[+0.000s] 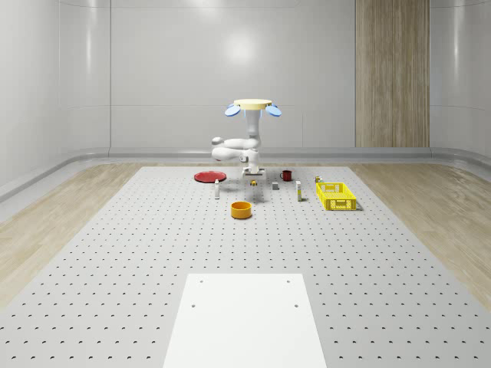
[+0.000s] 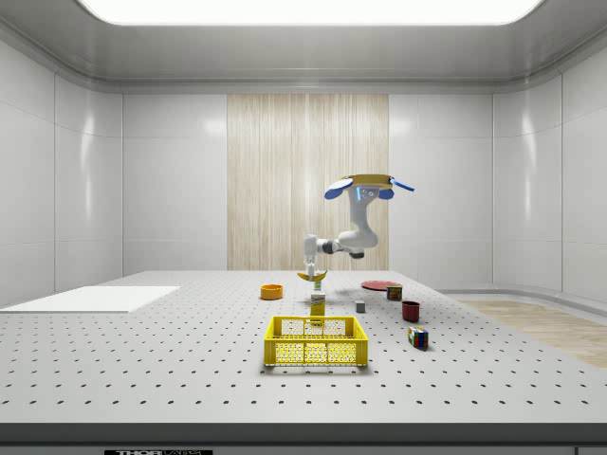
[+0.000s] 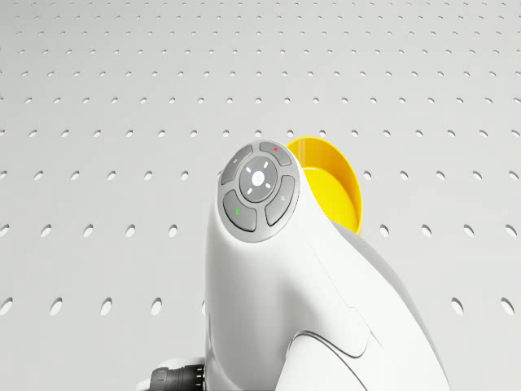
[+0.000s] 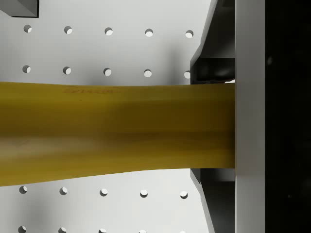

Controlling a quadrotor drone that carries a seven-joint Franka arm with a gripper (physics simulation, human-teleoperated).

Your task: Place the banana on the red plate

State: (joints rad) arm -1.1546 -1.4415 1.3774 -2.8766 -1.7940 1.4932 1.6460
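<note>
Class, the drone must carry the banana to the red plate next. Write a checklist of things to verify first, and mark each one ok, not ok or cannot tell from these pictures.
1. Banana in the hand: ok; the wrist view shows a finger pressed against it.
2. Banana lifted off the table: ok; in the side view it hangs above the surface.
3. Drone airborne: ok, hovering over the table near the plate.
4. Red plate bare: ok, nothing lies on it.
5. Path to the plate: cannot tell; a small bottle stands close by.
6. Grip firmness: cannot tell.
</note>
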